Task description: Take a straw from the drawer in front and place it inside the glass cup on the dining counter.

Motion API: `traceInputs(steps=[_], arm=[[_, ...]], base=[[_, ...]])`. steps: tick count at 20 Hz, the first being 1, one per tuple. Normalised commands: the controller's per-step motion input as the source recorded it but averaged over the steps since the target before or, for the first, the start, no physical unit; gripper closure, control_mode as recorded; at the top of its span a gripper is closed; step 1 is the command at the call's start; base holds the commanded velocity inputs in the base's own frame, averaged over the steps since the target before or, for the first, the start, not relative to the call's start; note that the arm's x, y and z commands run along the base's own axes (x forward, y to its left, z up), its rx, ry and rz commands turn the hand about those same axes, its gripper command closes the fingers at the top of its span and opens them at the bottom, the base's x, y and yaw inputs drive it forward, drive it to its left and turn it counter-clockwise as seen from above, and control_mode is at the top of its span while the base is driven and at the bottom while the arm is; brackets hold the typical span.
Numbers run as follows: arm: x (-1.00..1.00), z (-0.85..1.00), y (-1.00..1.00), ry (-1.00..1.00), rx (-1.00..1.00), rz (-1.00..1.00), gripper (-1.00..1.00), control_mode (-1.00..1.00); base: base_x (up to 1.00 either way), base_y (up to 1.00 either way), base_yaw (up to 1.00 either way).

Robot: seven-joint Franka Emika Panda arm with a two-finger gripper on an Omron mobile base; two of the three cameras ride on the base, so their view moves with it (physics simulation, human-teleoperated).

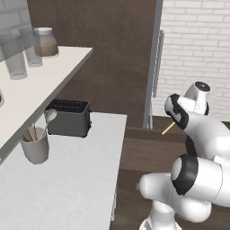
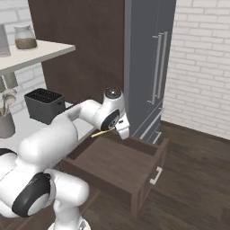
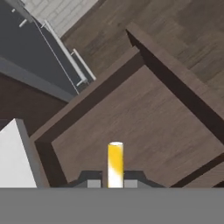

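One step looks done: you have the straw [image 3: 115, 164] out of the drawer [image 2: 121, 168]. The gripper [image 3: 115, 183] is closed tight on the straw and holds it above the open drawer, which has nothing else inside. What is left, I judge, is the carry to the dining counter and the drop into the glass cup.

We see even, soft rendered light with no glare. Faint shadow lies along the inner walls of the drawer [image 3: 131, 131]. Edges look slightly soft and pixelated everywhere. The straw [image 3: 115, 164] is blurred and washed pale at its near end.
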Motion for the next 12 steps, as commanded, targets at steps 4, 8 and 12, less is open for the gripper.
traceInputs(steps=[4,8,12], arm=[[-0.85,1.0,0.04,0.0,-0.04,0.01,1.0,-1.0],[-0.8,1.0,0.24,0.0,-0.12,0.07,1.0,-1.0],[-0.69,1.0,0.36,0.0,-0.19,0.12,1.0,-1.0]], base=[[0.0,0.0,0.0],[0.0,0.0,0.0],[0.0,0.0,0.0]])
